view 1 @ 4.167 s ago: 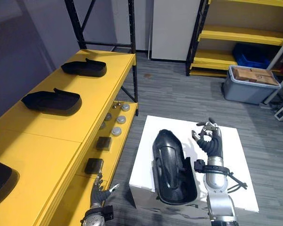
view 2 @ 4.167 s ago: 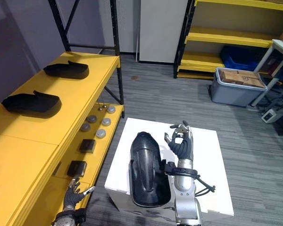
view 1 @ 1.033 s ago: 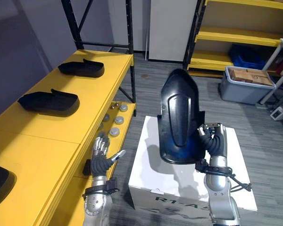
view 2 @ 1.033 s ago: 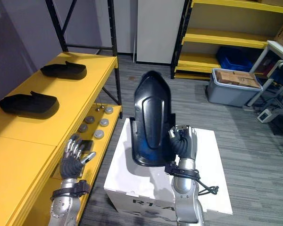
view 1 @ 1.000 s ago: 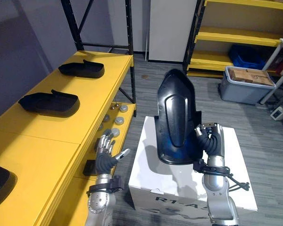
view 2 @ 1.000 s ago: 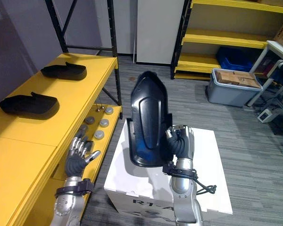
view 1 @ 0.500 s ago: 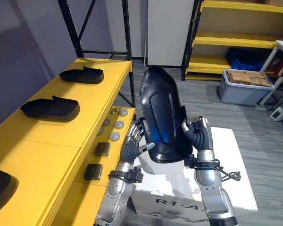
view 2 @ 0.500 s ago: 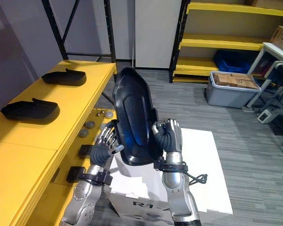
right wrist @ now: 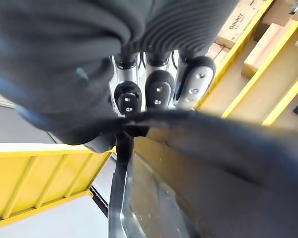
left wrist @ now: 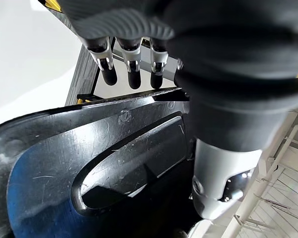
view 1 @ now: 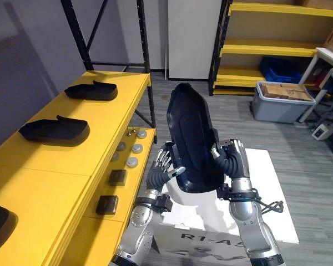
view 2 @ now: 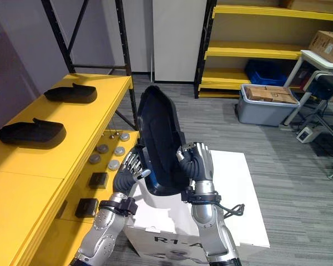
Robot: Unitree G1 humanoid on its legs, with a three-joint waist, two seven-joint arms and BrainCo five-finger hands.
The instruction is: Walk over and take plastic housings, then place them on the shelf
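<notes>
We see the black housing (view 1: 191,141) held upright in the air above the white box (view 1: 266,183), beside the yellow shelf (view 1: 61,166). Our right robot hand (view 1: 232,162) grips its right edge, fingers curled round the rim. Our left robot hand (view 1: 161,169) rests straight-fingered against its left side. A second housing (view 1: 55,128) and a third housing (view 1: 91,90) lie on that shelf.

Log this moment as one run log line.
housing: upright above white box | right robot hand: shut on housing | left robot hand: open, at its left edge | shelf: other housings lying on top
</notes>
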